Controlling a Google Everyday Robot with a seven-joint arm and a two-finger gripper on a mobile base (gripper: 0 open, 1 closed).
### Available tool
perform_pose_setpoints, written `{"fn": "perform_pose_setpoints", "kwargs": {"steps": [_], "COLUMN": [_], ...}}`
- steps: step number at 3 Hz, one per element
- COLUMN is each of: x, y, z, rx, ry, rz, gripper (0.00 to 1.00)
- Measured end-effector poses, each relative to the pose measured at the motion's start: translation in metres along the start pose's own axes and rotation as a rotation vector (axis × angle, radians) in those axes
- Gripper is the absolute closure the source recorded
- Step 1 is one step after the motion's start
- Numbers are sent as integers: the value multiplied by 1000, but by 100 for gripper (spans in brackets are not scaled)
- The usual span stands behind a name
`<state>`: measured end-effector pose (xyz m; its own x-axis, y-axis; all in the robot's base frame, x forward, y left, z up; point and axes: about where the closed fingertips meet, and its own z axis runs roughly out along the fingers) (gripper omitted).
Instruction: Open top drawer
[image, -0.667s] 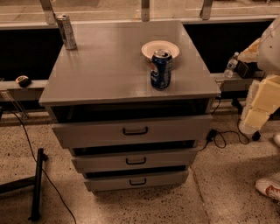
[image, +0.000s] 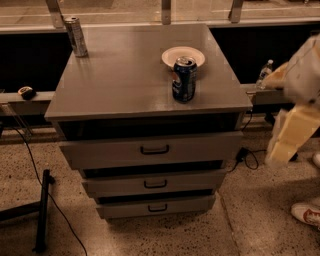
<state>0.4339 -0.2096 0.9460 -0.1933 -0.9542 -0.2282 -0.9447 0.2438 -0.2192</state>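
Note:
The grey cabinet (image: 125, 75) has three grey drawers, each with a small black bar handle. The top drawer (image: 110, 152) is the widest; its front stands out a little from the cabinet, with a dark gap above it, and its handle (image: 154, 149) sits at the centre. My arm is at the right edge, pale and blurred. My gripper (image: 284, 145) is at its lower end, right of the cabinet, higher than the top drawer and apart from it, well away from the handle.
A blue soda can (image: 184, 79) and a white bowl (image: 183, 55) stand on the cabinet top, a silver can (image: 76, 36) at its back left. Middle drawer (image: 155, 183) and bottom drawer (image: 156, 207) below. Water bottle (image: 264, 74) on the ledge. Black stand (image: 42, 210) left. Shoe (image: 306, 214) right.
My arm has shifted slightly down and left at the right edge and is blurred by motion. The drawers and the things on top have not moved.

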Motion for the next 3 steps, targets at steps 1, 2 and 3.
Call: {"fn": "perform_pose_setpoints", "kwargs": {"steps": [1,2,3], "x": [4,4,4], "y": [33,36,36], "z": [58,59,59], "rx": [-115,-120,-120], "ry": [-63,-61,-61], "rz": [-73,-90,-90], "gripper": [0,0,0]}}
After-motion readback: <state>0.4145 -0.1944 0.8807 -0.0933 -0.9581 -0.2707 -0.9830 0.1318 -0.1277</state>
